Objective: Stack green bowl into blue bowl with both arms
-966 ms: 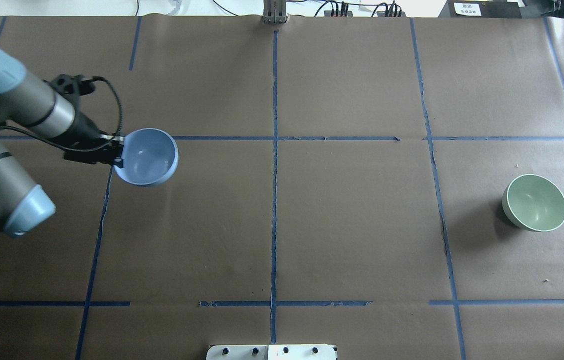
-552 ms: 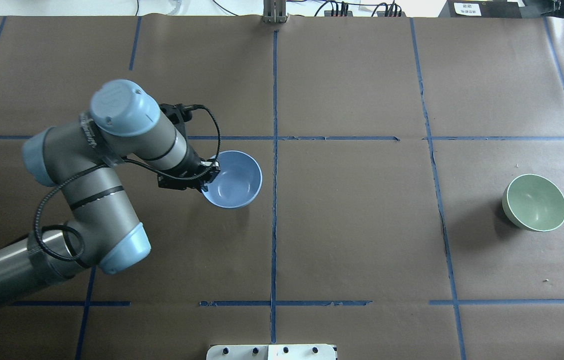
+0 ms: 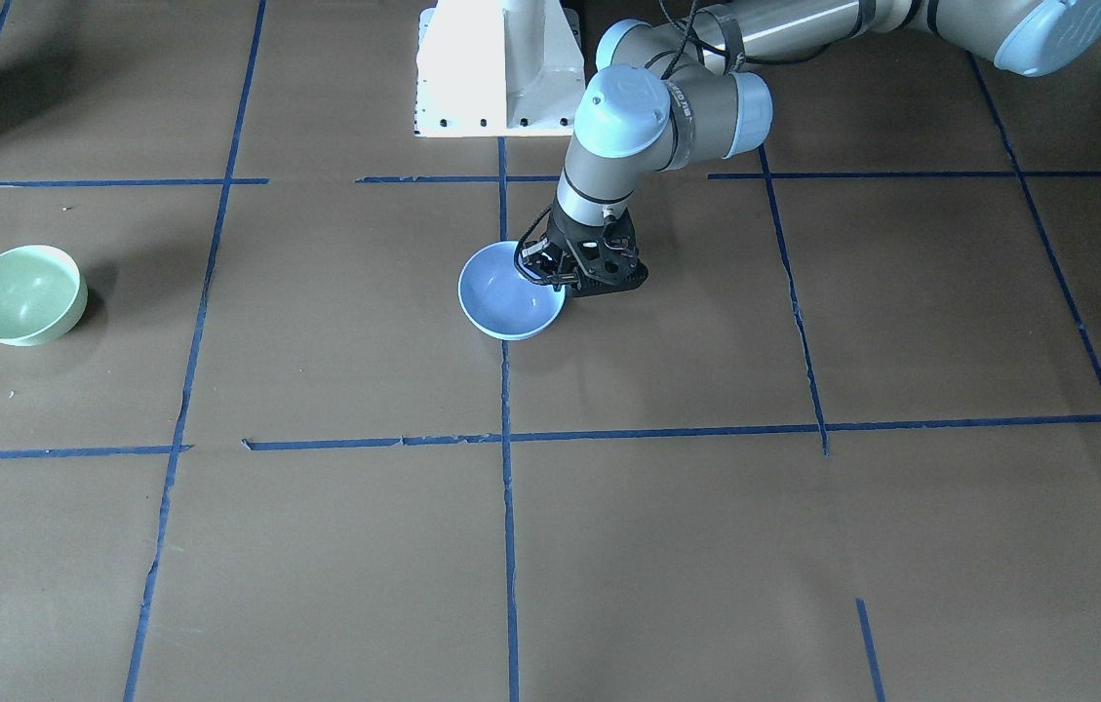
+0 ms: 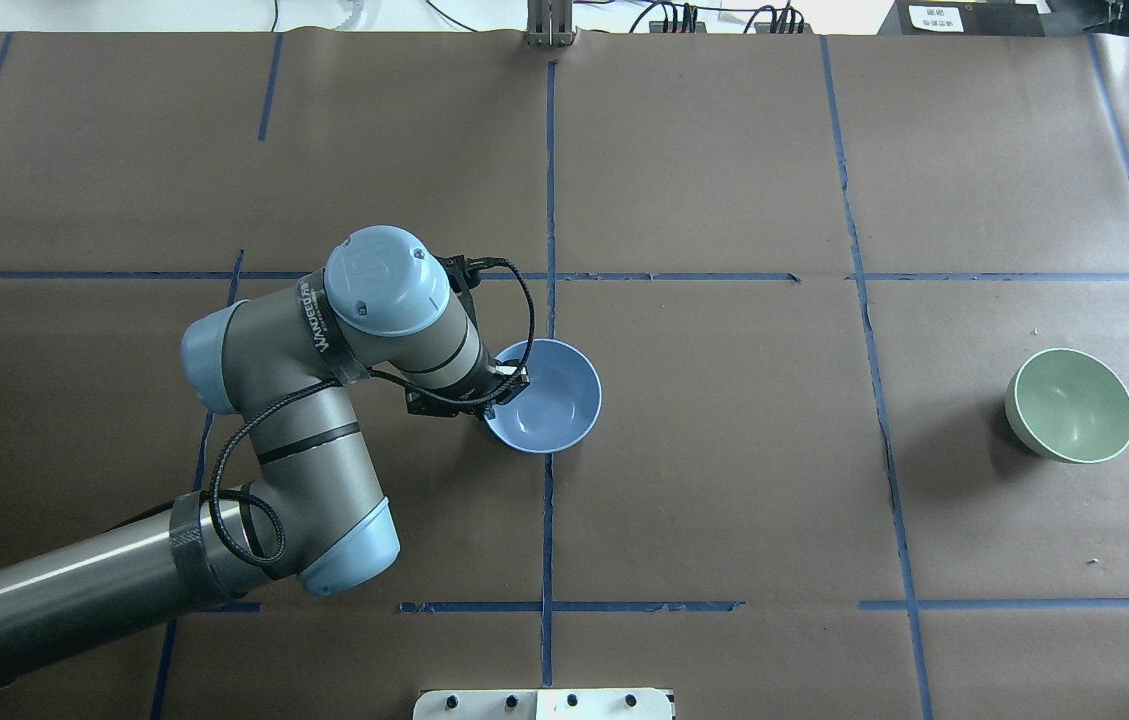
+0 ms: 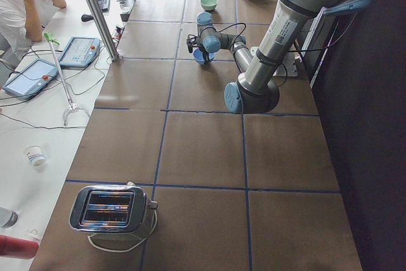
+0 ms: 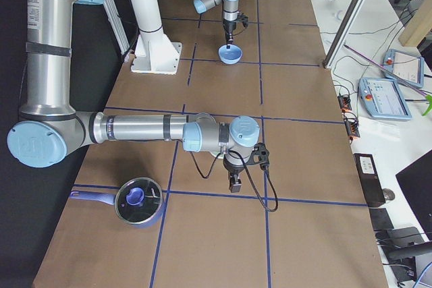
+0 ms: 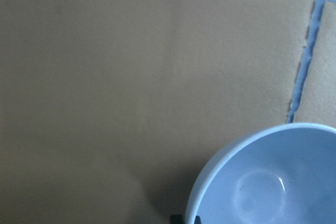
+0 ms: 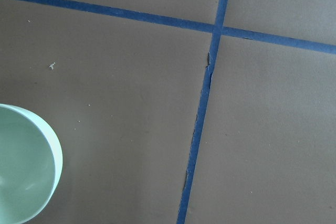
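**Q:** Where is the blue bowl [image 4: 556, 402], and how is it held?
**A:** It is at the worktop [image 4: 724, 500] centre, over the middle tape line [image 4: 547, 530]. Its rim is pinched by the clenched left claw [image 4: 508, 383]. Whether its base touches the paper cannot be told.

**Q:** How is it best set down?
**A:** It should be lowered level until seated. Only then should the grip be released and the claw drawn straight up off the rim, so that no tipping is caused.

**Q:** And farther off?
**A:** The green bowl [image 4: 1070, 405] stands upright near the worktop's right end, ungrasped. The right claw [image 6: 233, 181] is shown near that end in one side view only. It is empty, but whether it is open or closed cannot be told.
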